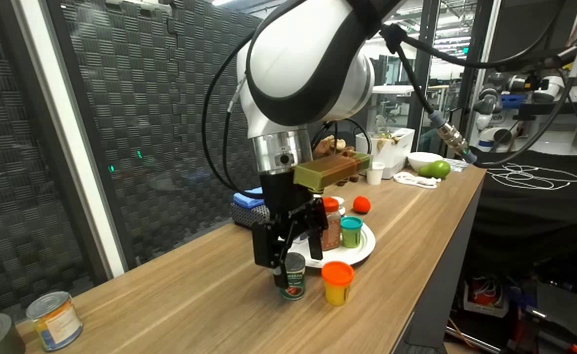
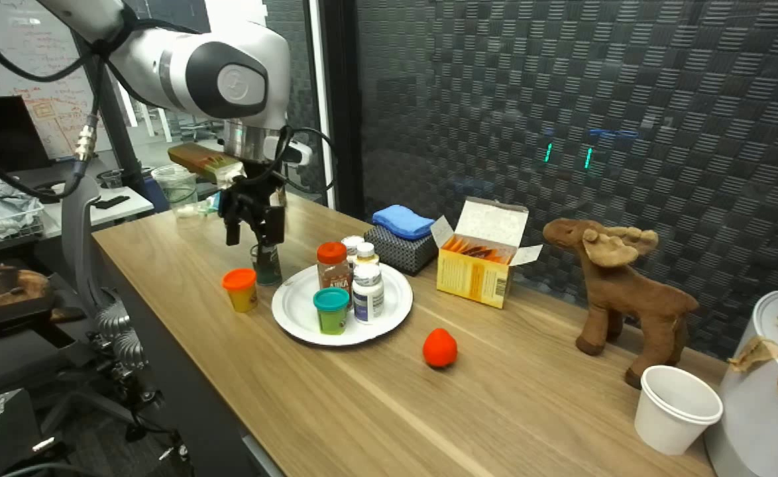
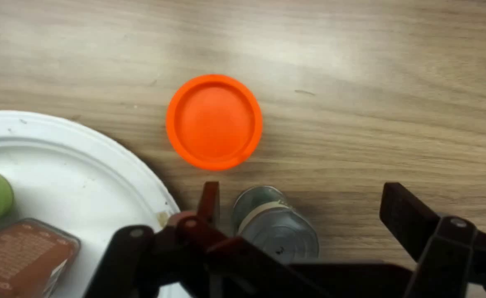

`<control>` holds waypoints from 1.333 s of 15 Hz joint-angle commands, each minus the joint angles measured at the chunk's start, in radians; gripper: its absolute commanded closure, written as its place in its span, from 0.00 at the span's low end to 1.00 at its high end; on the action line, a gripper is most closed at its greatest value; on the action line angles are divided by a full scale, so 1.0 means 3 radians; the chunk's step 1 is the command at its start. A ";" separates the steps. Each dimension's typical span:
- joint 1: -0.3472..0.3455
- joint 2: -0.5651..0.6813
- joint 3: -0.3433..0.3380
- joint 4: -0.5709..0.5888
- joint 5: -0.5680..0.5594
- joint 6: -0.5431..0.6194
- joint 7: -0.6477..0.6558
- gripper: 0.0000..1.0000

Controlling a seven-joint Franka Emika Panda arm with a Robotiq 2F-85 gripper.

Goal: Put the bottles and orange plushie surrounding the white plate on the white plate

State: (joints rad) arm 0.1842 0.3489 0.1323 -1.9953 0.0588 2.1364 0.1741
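Jaws wide apart, end effector (image 2: 252,236) hangs at the green-labelled jar (image 1: 297,285) on worktop (image 1: 195,295) nr the white plate (image 2: 296,305), which carries other btls (image 2: 368,301), w/ orange-lidded tub (image 3: 214,124) nr jar and orange plushie (image 2: 440,348) beyond plate's opp edge
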 commanded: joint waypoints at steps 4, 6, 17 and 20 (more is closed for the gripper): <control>0.0126 0.0167 -0.0082 0.0249 -0.0505 -0.0008 0.0134 0.27; 0.0114 0.0168 -0.0070 0.0275 -0.0510 0.0016 0.0118 0.44; 0.0186 -0.0193 -0.0209 0.0237 -0.0643 -0.0045 0.0922 0.77; 0.0216 -0.0221 -0.0310 0.0261 -0.0896 -0.0113 0.1369 0.77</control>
State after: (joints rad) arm 0.2241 0.3125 0.0751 -1.9146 -0.1433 2.1337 0.4585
